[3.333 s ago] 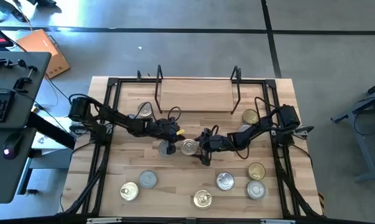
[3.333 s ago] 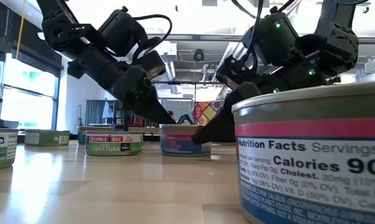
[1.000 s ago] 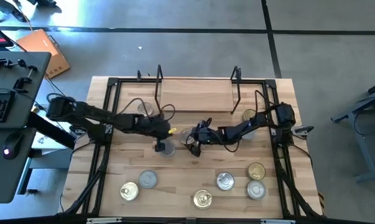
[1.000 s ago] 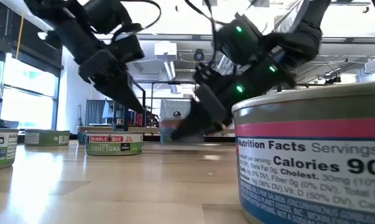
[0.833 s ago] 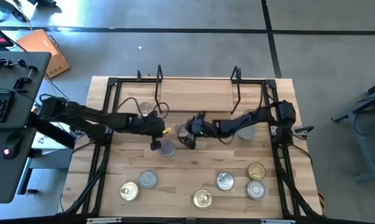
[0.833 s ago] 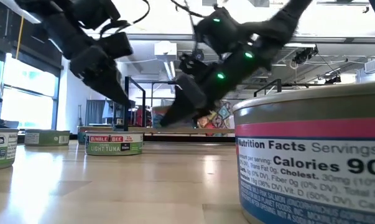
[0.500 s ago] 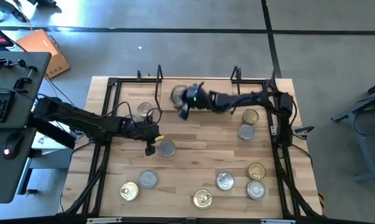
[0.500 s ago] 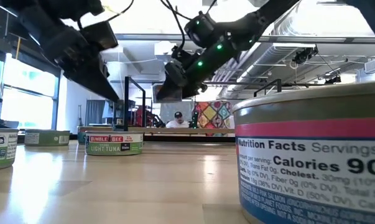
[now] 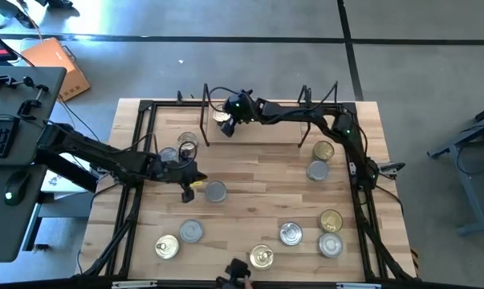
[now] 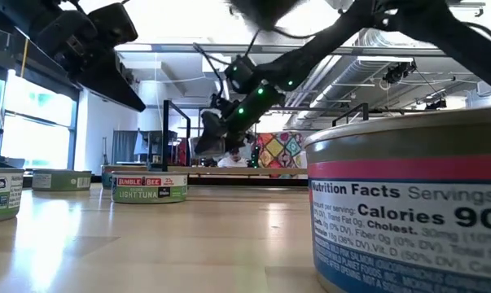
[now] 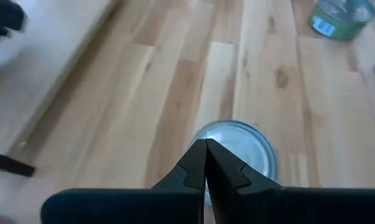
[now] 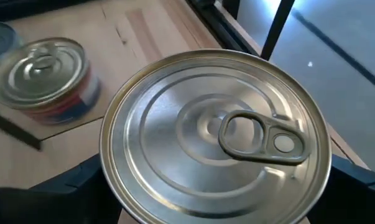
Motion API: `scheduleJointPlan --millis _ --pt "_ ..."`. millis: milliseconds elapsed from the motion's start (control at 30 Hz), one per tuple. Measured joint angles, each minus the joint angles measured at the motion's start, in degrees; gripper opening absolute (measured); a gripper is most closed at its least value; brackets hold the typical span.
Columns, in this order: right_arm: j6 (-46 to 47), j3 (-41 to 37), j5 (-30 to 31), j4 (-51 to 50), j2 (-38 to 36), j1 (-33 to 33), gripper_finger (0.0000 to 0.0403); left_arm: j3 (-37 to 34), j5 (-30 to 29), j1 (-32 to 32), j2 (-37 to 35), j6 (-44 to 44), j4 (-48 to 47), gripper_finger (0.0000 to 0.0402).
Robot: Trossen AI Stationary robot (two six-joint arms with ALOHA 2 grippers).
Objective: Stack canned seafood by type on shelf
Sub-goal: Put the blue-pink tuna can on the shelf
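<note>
My right gripper (image 9: 224, 120) reaches over the left end of the light-wood shelf (image 9: 258, 128) and holds one can of seafood (image 12: 215, 140) with a gold pull-tab lid. In the low view the held can (image 10: 208, 134) hangs above the board. My left gripper (image 9: 189, 191) is shut with nothing in it, left of a silver-lidded can (image 11: 237, 149) that stands on its base on the table. Two more cans (image 9: 187, 143) stand on the table near the shelf's left upright. My right gripper has the can between its two fingers, which sit on opposite sides of the can's wall just below the lid's rim (image 12: 112, 180). The fingers slant down from the table's right side. The can is lifted clear of the shelf, lid up.
Several cans stand along the table's near edge (image 9: 262, 257) and two by the right rail (image 9: 323, 150). A black frame (image 9: 137, 160) borders the table. The shelf's black wire uprights (image 9: 205, 104) rise at both its ends. One can (image 10: 400, 212) fills the low view's right.
My right gripper has carried the can up from the table's middle, toward the far edge and the left, to above the shelf's left end. My left gripper, still shut, has drawn back toward the table's left, away from the silver-lidded can, which stays put.
</note>
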Motion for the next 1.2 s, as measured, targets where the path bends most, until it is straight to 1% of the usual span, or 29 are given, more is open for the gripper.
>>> scheduleJointPlan --millis 133,300,633,933,1200 --pt "-1.4 3.7 -0.4 -4.3 2.7 -0.8 0.0363 0.0 -2.4 -0.5 -1.3 -0.9 -0.6 0.0000" --pt "-1.5 4.4 -1.2 -6.8 3.2 -1.2 0.0390 0.0 -2.6 -0.6 -1.6 -1.0 -0.7 0.0000" --pt "-2.3 4.5 -2.8 -11.2 2.9 -1.8 0.0397 0.0 -2.8 -0.6 -1.6 -1.0 -0.8 0.0000" --pt "-4.4 11.5 -3.3 -25.4 3.1 -2.2 0.0398 0.0 -2.8 -0.6 -1.6 -1.0 -0.9 0.0000" --pt "-5.9 11.8 -3.4 -28.5 3.1 -2.5 0.0399 0.0 -2.8 -0.6 -1.6 -1.0 -0.9 0.0000"
